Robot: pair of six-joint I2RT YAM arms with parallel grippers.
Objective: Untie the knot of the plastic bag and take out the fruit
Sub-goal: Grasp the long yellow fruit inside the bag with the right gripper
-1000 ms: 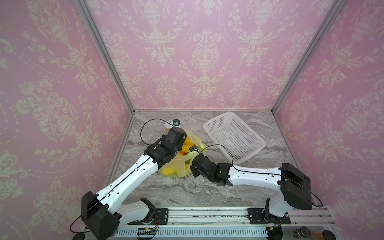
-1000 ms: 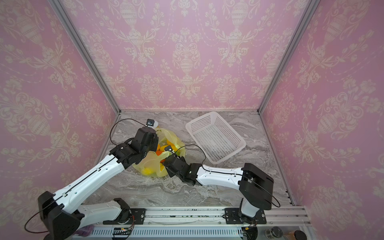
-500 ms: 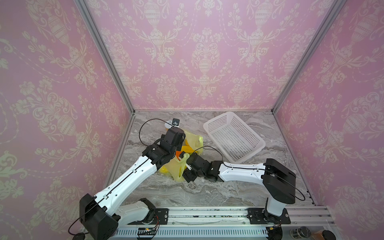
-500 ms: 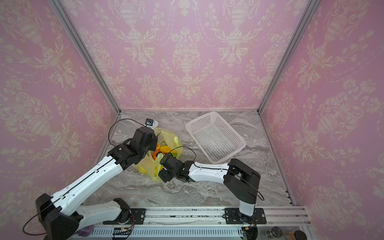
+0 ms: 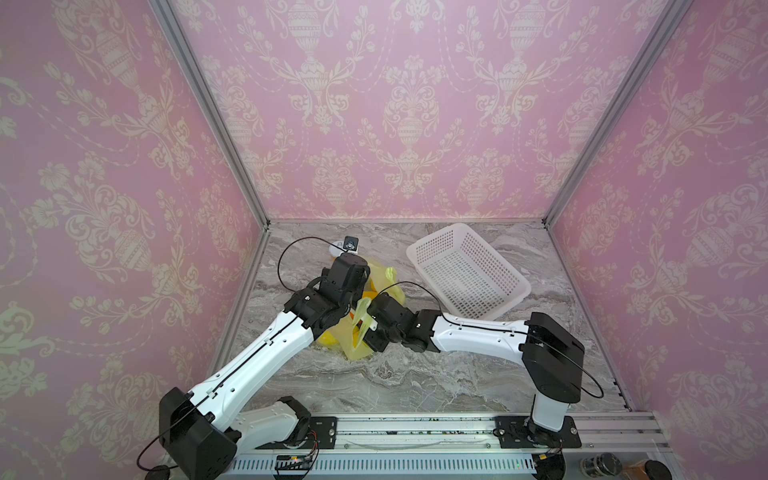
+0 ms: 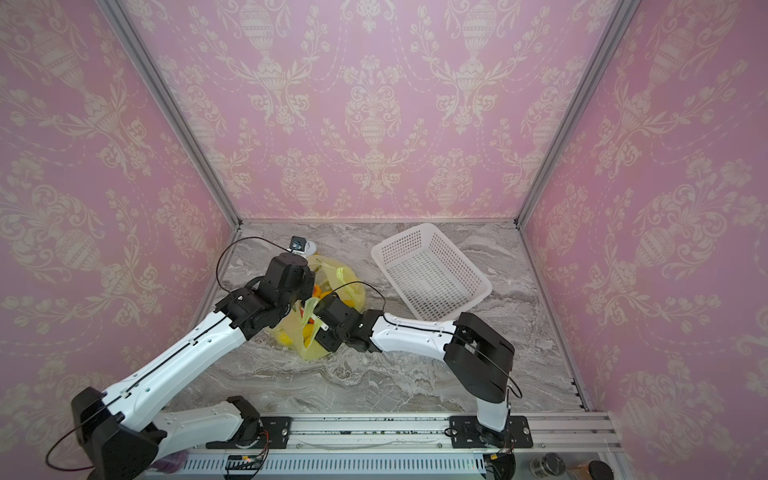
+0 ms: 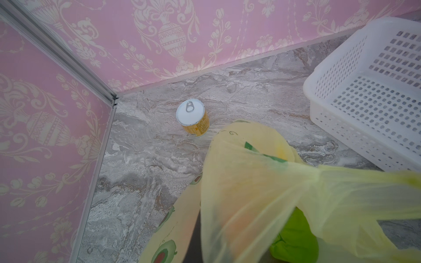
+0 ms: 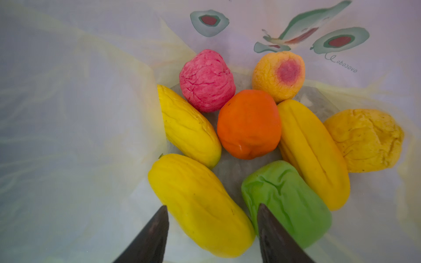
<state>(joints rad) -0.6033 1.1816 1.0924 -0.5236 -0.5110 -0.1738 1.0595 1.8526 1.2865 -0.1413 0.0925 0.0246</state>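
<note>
- My right gripper (image 8: 211, 207) is inside the bag (image 8: 68, 113), released. Its dark fingers (image 8: 157, 234) stand apart on either side of the nearest yellow fruit (image 8: 200, 205) and close on nothing.
- The green fruit (image 8: 287, 205) lies just beside that one, next to my other finger.
- Deeper in the bag lie the rest of the fruit: two more long yellow ones (image 8: 188, 127) (image 8: 312, 152) with the orange one (image 8: 249, 124) between them, then the pink one (image 8: 206, 80) and two round yellow-orange ones (image 8: 279, 75) (image 8: 364, 140). All eight rest on the bag's bottom.
- In both top views the bag (image 5: 357, 349) (image 6: 311, 351) sits on the table (image 5: 415, 382) between my two wrists, left of the middle, with its mouth open.
- My left gripper (image 5: 351, 284) is clenched over the bag's far side. Its fingers are hidden behind the yellow film (image 7: 250, 193), which is drawn up taut, so I take it to be grasping the bag.
- Beyond the bag a can (image 7: 193, 118) stands upright near the back left corner.
- The basket (image 5: 432, 246) sits to the right of the bag, apart from it, near the back wall.
</note>
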